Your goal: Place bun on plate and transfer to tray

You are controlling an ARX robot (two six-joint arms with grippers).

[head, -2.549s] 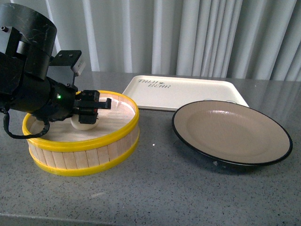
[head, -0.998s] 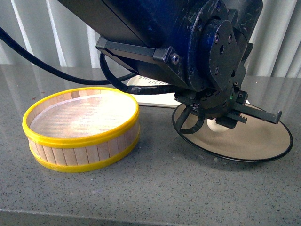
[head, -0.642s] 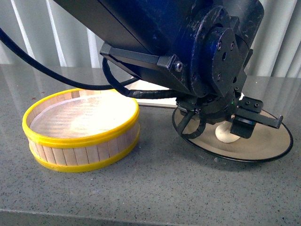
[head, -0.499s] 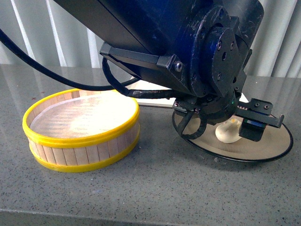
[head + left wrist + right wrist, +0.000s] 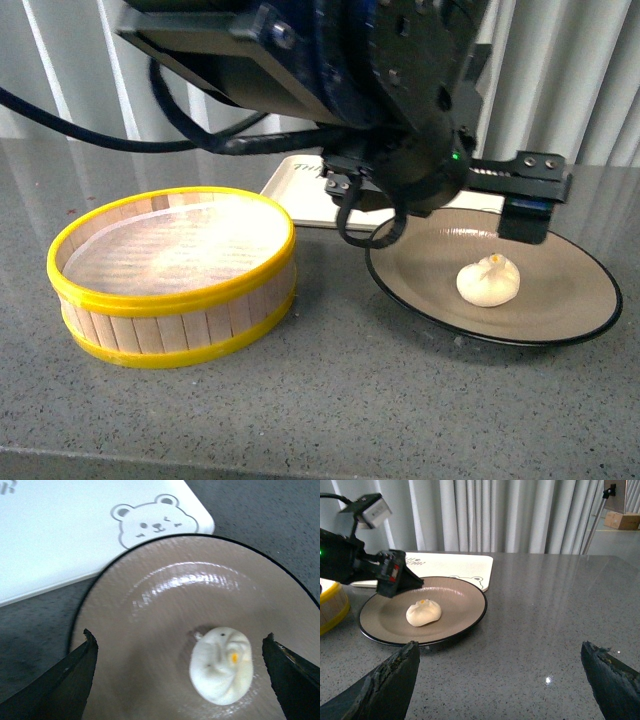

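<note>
The cream-white bun lies free on the taupe, black-rimmed plate, at about its middle. My left gripper hangs open above the plate, its fingers spread wide to either side of the bun and clear of it. The white tray lies just behind the plate, partly hidden by my left arm. In the right wrist view the bun and the plate sit well ahead of my right gripper, which is open over bare table with nothing between its fingers.
A yellow-rimmed wooden steamer basket stands on the left of the grey stone table, with nothing in it. The tray's bear print lies close to the plate's rim. Pale curtains hang behind the table.
My left gripper carried the bun from the steamer basket to the plate, opened and let it go. It has since risen, leaving the bun resting on the plate.
</note>
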